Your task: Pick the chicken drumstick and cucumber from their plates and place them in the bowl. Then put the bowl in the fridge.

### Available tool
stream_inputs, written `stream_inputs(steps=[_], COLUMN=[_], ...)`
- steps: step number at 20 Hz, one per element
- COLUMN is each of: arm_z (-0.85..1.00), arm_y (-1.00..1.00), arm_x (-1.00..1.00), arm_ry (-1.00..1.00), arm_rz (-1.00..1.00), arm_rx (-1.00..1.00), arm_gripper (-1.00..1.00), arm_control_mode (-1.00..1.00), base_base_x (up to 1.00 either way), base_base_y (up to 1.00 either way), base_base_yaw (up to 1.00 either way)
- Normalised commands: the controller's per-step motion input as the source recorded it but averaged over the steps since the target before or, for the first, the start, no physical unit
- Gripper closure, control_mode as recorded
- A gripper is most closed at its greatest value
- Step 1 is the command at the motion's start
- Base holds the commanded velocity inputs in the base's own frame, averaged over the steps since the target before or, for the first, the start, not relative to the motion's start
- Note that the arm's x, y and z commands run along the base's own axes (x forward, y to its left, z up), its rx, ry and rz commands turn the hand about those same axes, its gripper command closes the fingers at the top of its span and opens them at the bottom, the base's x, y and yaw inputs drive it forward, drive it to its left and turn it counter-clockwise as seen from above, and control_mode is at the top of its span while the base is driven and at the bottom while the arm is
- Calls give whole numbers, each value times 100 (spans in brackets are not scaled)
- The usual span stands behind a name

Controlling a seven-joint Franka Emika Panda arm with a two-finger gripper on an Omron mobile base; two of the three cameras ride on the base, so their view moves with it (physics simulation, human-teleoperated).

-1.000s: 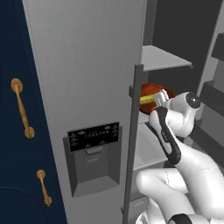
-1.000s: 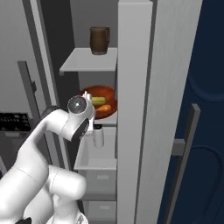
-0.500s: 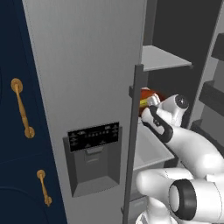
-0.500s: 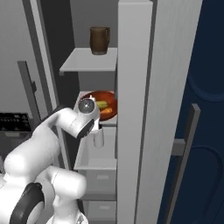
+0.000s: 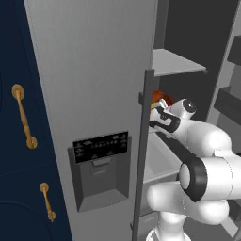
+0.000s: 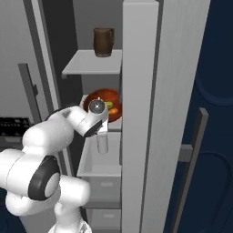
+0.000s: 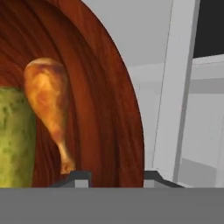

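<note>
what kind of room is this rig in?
Looks like a kitchen: a tall grey fridge standing open with a dispenser panel on its door, navy cabinets with brass handles beside it, and a bowl of food on a shelf.

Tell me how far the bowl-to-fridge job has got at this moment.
Nearly finished. The chicken drumstick and cucumber both lie inside the bowl, which sits on a shelf inside the open fridge. The gripper is right at the bowl's rim, fingertips either side; whether it grips the rim is unclear. Left: letting go and withdrawing the arm.
</note>
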Motion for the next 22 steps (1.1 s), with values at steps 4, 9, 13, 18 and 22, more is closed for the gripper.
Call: stream_inputs(steps=[4,9,13,18,22], arm_z=[10,70,97,100,100], arm_y=[0,12,14,0,0], arm_x=[-10,-57,-96,-87,-37], arm_ry=[-15,-27,-9,14,13], arm_rz=[0,0,-1,3,17], arm_rx=[0,0,-3,-4,-6], arm_gripper=[-100,-100,-100,-100,-100], arm_control_mode=[-100,-100,-100,-100,-100], base_base_x=[0,0,0,0,0], base_base_y=[0,0,0,0,0], base_base_yaw=[0,0,0,0,0])
